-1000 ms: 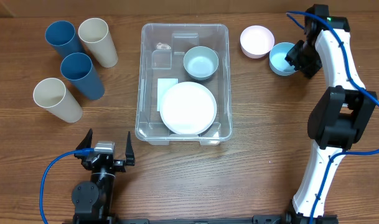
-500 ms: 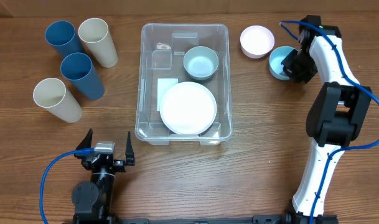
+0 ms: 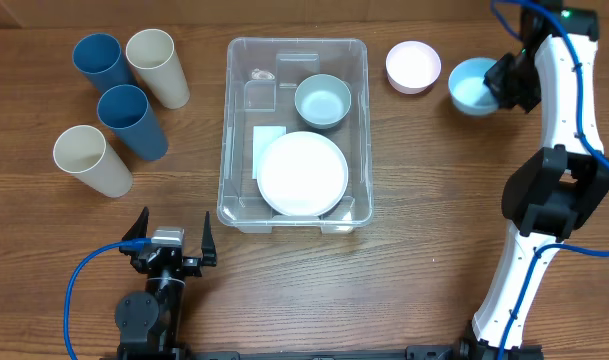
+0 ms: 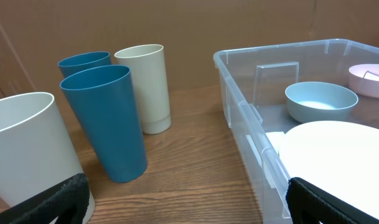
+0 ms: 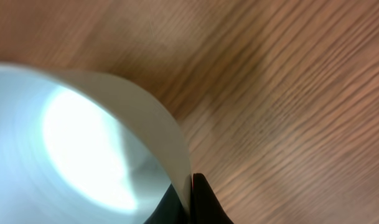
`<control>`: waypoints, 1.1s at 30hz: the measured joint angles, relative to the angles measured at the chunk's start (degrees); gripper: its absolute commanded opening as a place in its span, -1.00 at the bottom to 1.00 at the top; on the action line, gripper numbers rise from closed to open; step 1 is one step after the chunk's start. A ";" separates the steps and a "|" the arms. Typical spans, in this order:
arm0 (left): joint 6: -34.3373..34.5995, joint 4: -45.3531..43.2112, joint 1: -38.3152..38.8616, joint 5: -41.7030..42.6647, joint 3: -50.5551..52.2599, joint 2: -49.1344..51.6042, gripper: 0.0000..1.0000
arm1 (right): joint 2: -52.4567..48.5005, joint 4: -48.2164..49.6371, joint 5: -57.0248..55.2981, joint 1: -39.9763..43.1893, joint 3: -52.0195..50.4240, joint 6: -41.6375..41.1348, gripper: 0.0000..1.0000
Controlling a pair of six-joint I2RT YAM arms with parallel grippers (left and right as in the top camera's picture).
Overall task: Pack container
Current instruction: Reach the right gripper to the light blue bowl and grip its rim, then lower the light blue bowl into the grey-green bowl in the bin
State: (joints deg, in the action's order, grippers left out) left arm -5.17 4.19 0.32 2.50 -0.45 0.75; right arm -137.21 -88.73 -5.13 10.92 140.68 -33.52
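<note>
The clear container (image 3: 231,120) stands mid-table, its near wall (image 4: 251,118) showing in the left wrist view. Inside lie a white plate (image 3: 302,173) and a pale blue-grey bowl (image 3: 322,100). My right gripper (image 3: 500,88) is shut on the rim of a light blue bowl (image 3: 472,86), held at the far right beside a pink bowl (image 3: 413,66). In the right wrist view the bowl's rim (image 5: 177,149) is pinched between the fingertips (image 5: 205,199). My left gripper (image 3: 171,240) rests open at the front left, nothing between its fingers (image 4: 52,202).
Two blue cups (image 3: 96,62) (image 3: 131,120) and two cream cups (image 3: 156,66) (image 3: 89,160) stand left of the container. In the left wrist view a blue cup (image 4: 105,121) and a cream cup (image 4: 27,149) stand close ahead.
My right gripper closed on the light blue bowl's rim and carried it up and to the right. The left arm has not moved.
</note>
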 measured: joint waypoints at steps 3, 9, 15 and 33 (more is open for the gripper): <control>0.00 0.00 0.00 0.00 0.00 0.00 1.00 | 0.44 -2.58 -0.13 -1.03 6.40 2.19 -0.92; 0.00 0.00 0.00 0.00 0.00 0.00 1.00 | 3.89 -3.63 -0.15 -9.22 15.56 6.80 -0.84; 0.00 0.00 0.00 0.00 0.00 0.00 1.00 | 6.82 -1.22 -3.39 -24.22 16.94 9.16 -0.79; 0.00 0.00 0.00 0.00 -0.02 0.00 1.00 | 6.80 14.14 -10.34 -33.92 -5.75 9.55 -0.77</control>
State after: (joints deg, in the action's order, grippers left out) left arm -5.17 4.19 0.32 2.50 -0.47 0.75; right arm -130.41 -74.59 -15.46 -23.00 134.93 -23.97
